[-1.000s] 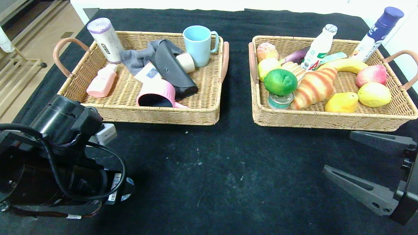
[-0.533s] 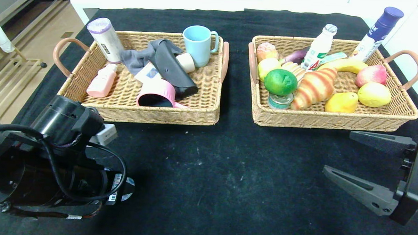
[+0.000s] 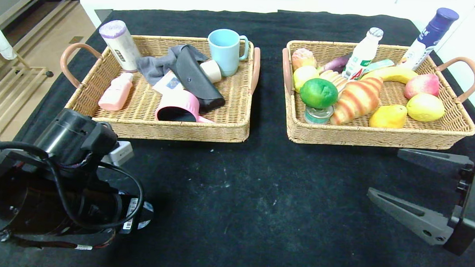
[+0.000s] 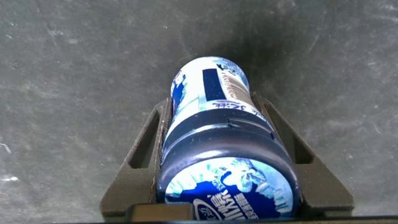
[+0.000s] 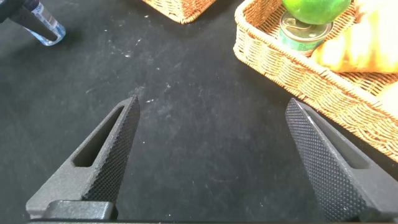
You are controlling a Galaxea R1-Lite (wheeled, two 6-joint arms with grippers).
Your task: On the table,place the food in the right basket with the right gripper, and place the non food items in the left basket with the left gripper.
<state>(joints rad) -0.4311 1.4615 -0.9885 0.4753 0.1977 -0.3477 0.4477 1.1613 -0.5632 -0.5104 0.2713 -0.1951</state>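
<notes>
I have the left tool point(image 4: 227, 168) clenched on a blue-and-white bottle point(image 4: 221, 143), standing upright on the dark surface point(image 3: 251, 197) just in front of the left basket point(image 3: 103, 125); the fingers bracket its body so it cannot tip. I judge it non-food, so it goes into that basket. My right tool point(image 3: 413, 187) hangs released, fingers spread wide, near the right basket point(image 3: 379, 138), which looks full of food
</notes>
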